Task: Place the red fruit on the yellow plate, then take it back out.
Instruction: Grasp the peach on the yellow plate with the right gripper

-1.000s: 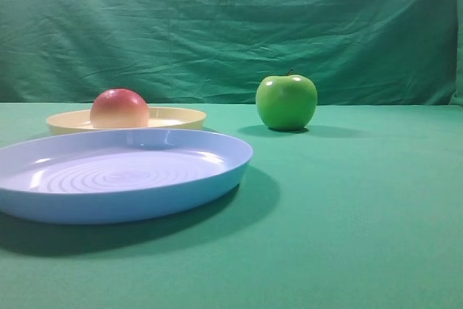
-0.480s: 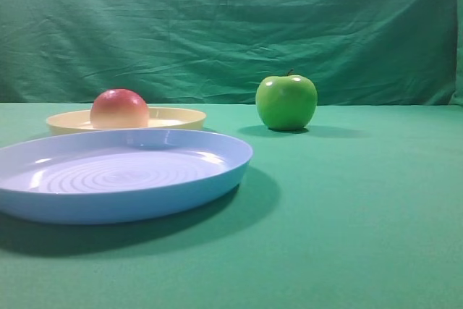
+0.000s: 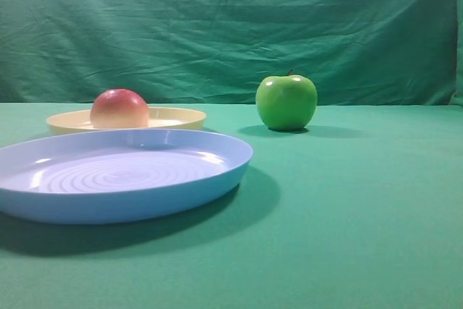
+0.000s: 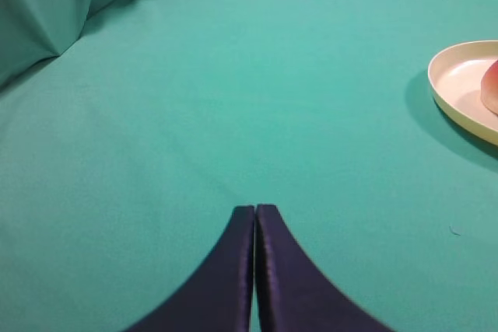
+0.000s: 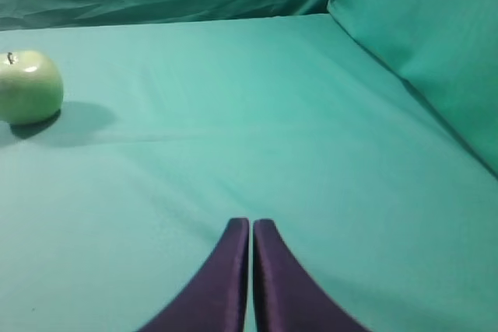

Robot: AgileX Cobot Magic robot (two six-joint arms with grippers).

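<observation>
Exterior high, red fruit [image 3: 119,108] on yellow plate [image 3: 177,116], both jaws closed, empty.

red fruit [image 3: 119,108]: red-to-peach | yellow plate [image 3: 177,116]: cream-yellow | apple [image 3: 286,102]: glossy green

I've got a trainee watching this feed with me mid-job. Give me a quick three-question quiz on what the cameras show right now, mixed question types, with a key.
1. True or false: the red fruit sits on the blue plate.
2. Multiple choice: the green apple rests on A) the yellow plate, B) the blue plate, C) the bare green cloth.
3. Fill in: the left gripper and the right gripper both have their jaws ____ and hold nothing.

Key:
1. False; it sits on the yellow plate.
2. C.
3. Shut.
</observation>
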